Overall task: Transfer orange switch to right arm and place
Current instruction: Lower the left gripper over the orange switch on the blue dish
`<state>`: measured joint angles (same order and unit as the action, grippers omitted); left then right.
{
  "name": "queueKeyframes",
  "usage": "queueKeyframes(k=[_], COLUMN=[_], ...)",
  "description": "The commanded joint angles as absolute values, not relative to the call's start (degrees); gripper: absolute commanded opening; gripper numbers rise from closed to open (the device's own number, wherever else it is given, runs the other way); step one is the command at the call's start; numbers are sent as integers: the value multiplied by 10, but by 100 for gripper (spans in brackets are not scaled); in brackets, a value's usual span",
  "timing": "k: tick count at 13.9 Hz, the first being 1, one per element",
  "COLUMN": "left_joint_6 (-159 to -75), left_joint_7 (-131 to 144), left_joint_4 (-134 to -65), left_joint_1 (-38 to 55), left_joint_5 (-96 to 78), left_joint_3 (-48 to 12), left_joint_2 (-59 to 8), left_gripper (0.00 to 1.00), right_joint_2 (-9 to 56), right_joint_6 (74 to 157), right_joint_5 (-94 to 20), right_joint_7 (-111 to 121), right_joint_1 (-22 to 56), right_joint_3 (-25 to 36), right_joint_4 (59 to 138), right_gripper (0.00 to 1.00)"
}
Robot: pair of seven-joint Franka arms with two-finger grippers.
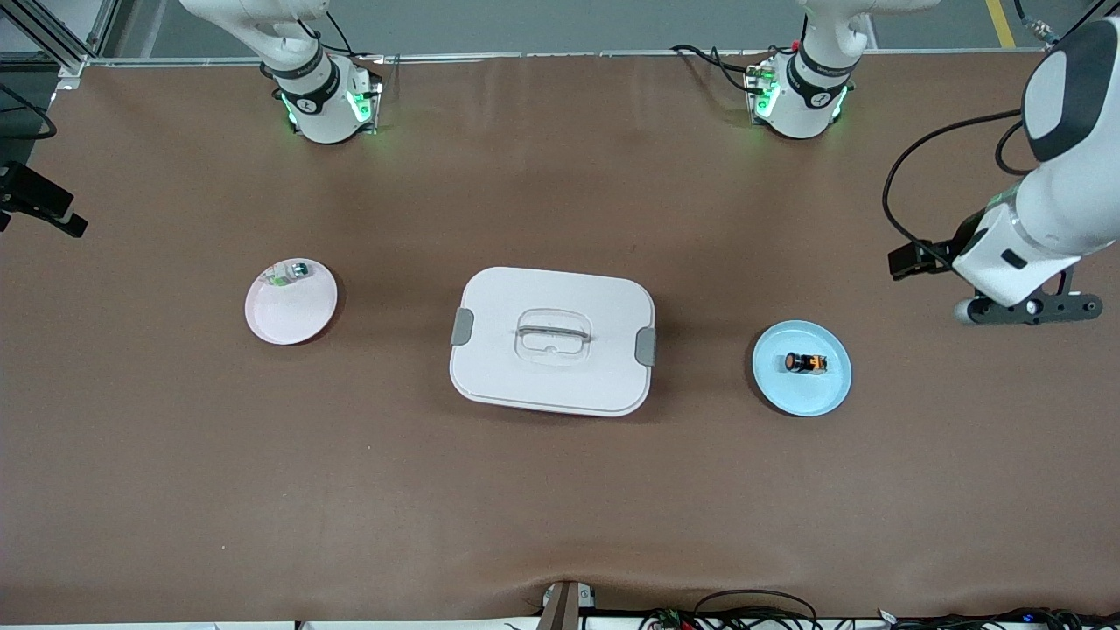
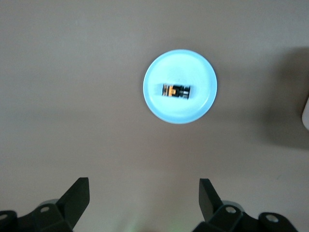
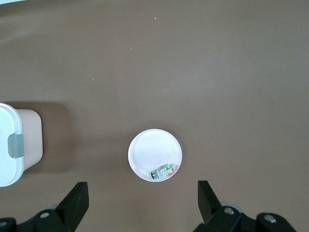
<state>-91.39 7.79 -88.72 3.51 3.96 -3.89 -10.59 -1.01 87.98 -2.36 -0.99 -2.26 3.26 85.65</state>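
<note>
Switch point(image 1: 805, 362) lies on the blue plate point(image 1: 827, 398), reachable for the open left gripper point(image 2: 144, 198) above; right gripper point(image 3: 142, 200) waits open.

Mid-table: white rectangular lidded plastic box point(image 1: 552, 340) as landmark. Toward the left arm's end from the box: round light-blue plate point(image 1: 801, 368), bearing the tiny black orange-capped switch point(image 1: 805, 362) on its side. Toward the right arm's end from the box: round pale-pink plate point(image 1: 290, 301), bearing a small clear-green and silver component point(image 1: 290, 274) near the rim.
</note>
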Motion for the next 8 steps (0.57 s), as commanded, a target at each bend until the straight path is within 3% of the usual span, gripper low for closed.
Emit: queueKeyframes(k=[1, 8], left_joint_6=[-978, -1212], left_joint_7=[69, 69], left_joint_4=[-906, -1087], left_joint_1=[26, 5], left_joint_5=[46, 23], left_joint_3=[-40, -40], left_joint_2=[-124, -137], left_gripper=[100, 100], right_joint_2=[-4, -3], right_joint_6=[870, 870], right_joint_5=[-15, -16], right_joint_7=[-8, -8], right_joint_1=[-23, -22], right_joint_3=[30, 30], right_joint_4=[840, 840], right_gripper=[100, 100])
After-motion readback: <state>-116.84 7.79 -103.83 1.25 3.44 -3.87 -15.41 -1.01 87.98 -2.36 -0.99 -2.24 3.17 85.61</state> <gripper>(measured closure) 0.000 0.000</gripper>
